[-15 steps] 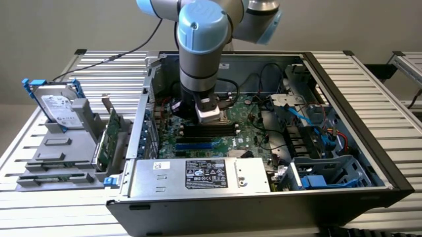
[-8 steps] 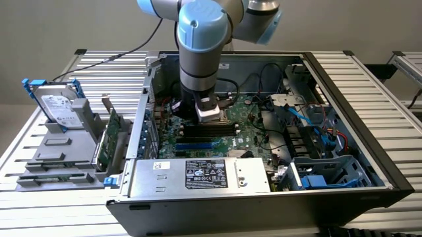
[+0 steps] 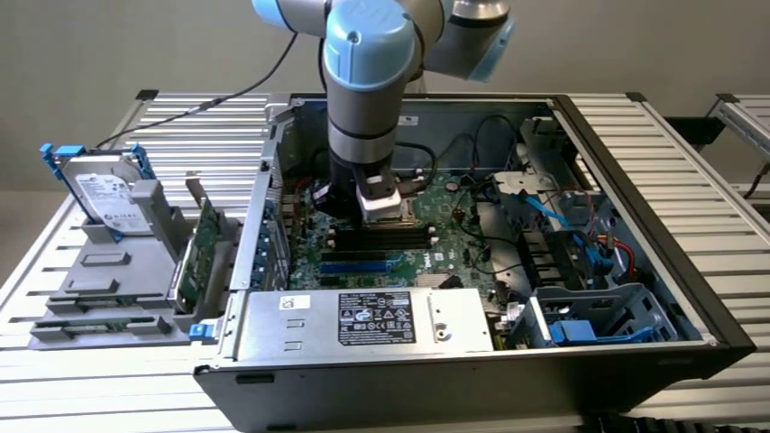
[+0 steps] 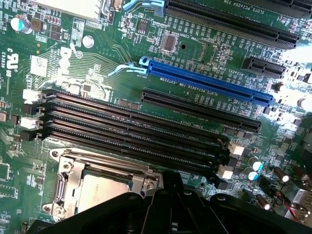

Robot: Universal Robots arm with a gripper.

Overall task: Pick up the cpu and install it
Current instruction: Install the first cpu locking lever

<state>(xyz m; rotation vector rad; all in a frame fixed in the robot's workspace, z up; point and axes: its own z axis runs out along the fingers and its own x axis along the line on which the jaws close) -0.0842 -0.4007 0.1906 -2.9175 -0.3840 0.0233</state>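
The cpu (image 4: 100, 192) is lying flat, silver top up, inside its socket frame (image 4: 68, 178) on the motherboard (image 4: 97, 53), the closed, empty gripper (image 4: 168, 209) hovering beside it.

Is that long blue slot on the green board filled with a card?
No, the blue slot lies bare on the motherboard, its full length open with nothing plugged in.

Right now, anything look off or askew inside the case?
Nothing stands out. The gripper hangs low over the motherboard in the open case. The cpu lies flat and square in its socket frame, beside the black memory slots, which are empty. No loose parts or damage show.
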